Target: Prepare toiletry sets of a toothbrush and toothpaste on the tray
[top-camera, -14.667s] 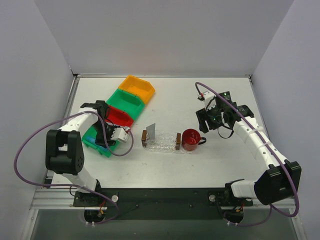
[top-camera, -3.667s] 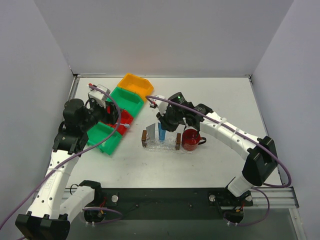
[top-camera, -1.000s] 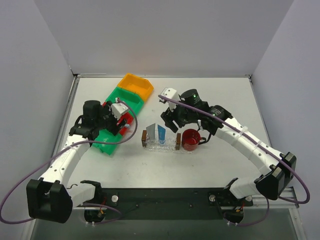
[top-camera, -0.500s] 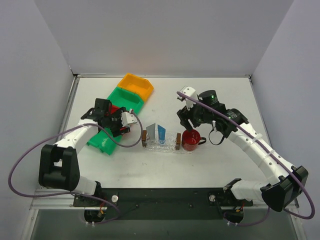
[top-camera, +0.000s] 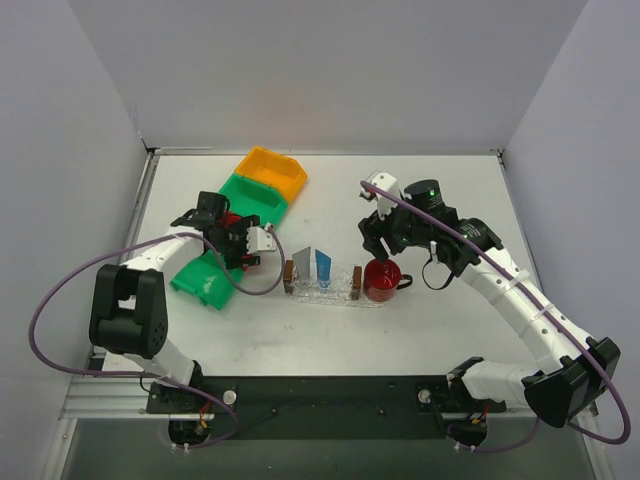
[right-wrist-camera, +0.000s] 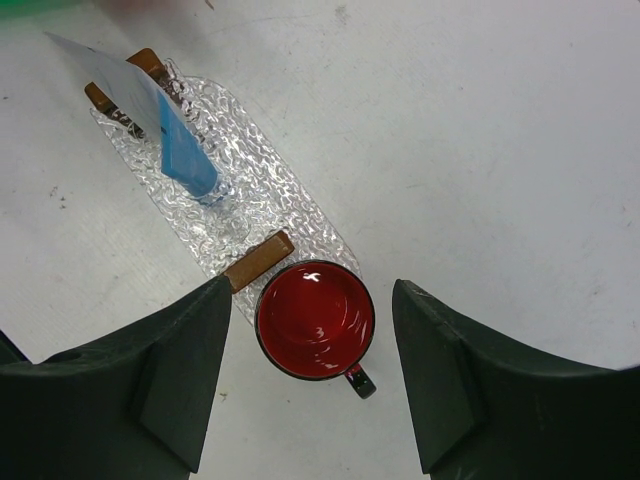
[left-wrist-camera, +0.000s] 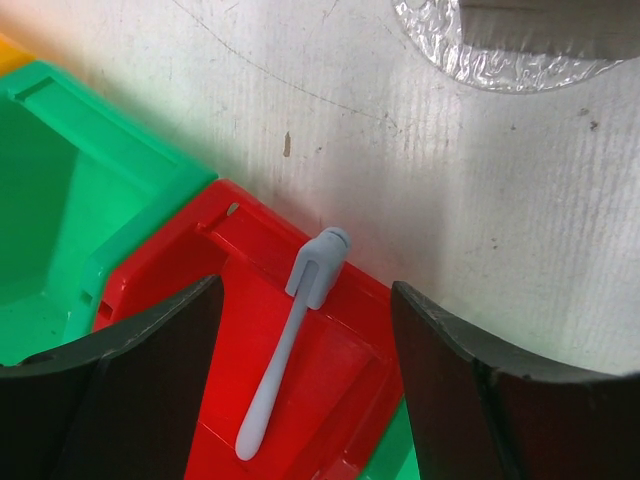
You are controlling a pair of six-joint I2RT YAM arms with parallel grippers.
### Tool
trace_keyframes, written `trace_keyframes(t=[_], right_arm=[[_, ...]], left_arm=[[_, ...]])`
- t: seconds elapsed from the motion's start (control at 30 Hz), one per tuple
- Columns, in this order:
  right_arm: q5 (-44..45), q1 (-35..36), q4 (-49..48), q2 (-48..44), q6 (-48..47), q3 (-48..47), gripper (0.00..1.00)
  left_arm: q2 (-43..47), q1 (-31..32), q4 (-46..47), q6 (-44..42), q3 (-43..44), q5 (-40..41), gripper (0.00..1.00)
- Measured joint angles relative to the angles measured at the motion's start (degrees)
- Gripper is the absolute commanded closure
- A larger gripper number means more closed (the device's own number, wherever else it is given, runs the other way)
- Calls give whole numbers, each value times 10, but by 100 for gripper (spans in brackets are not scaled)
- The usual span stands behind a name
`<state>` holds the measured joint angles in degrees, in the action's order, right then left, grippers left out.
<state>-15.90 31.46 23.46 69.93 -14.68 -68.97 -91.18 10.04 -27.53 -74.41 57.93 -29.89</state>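
toothbrush (left-wrist-camera: 290, 348) lies in the red bin (left-wrist-camera: 345, 375), head up against the bin's wall on the table side, handle slanting down over the bin floor; bin walls close on both sides of it, open above. green bin (left-wrist-camera: 60, 220) touches the red bin's far side. left gripper (left-wrist-camera: 308, 290) hangs over the red bin with one finger on each side of the toothbrush, jaws spread wide, nothing between them gripped; contact with the bin cannot be told. bare table (left-wrist-camera: 450, 200) runs from the bin's edge to the tray (right-wrist-camera: 290, 210). on the tray the blue tube (right-wrist-camera: 187, 162) and silver-grey tube (right-wrist-camera: 100, 62) stand tilted, just beside each other near one handle end; the rest of the tray is free. red cup (right-wrist-camera: 315, 320) touches the tray's other handle end. right gripper (right-wrist-camera: 310, 290) hovers above the cup, jaws apart, holding nothing.
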Motion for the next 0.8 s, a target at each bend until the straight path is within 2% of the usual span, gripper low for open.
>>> trace_keyframes(t=[0.47,0.8], right_arm=[[-3,-4,0,0,0,1,41],[-11,-12,0,0,0,8,41]], left_arm=[[-42,2,-10,-66,32,-2,27],[-67,17,-42,-99,50,1,37]])
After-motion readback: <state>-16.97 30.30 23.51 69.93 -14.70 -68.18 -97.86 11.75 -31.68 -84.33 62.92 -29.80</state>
